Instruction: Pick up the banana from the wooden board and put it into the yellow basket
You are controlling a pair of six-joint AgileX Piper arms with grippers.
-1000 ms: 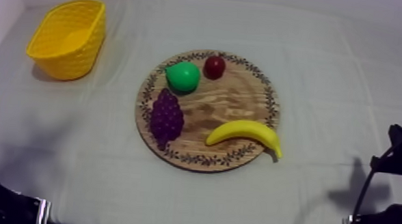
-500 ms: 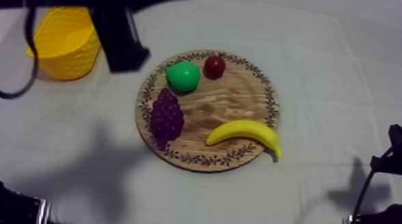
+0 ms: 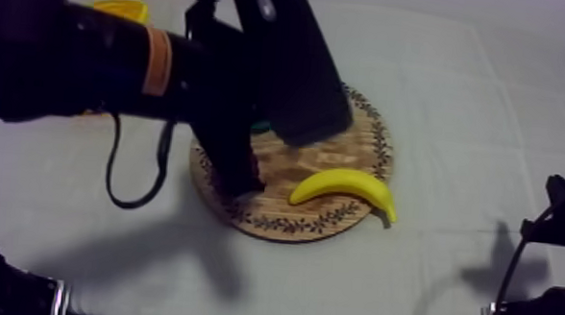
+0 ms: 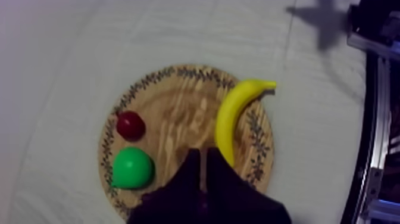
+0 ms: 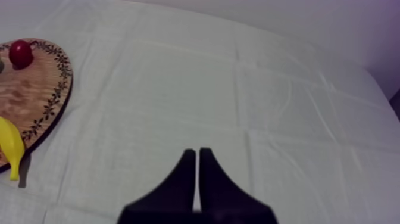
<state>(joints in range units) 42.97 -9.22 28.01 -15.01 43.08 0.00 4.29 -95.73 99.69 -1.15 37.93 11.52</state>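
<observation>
From above, the left arm reaches over the wooden board; the banana lies at its four o'clock. Left wrist: left gripper, fingers together, hovers beside the banana. Right wrist: right gripper, fingers together, over cloth.

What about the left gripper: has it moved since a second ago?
Yes. In the top view the left gripper has swung from beside the yellow basket to over the wooden board, near the banana.
</observation>
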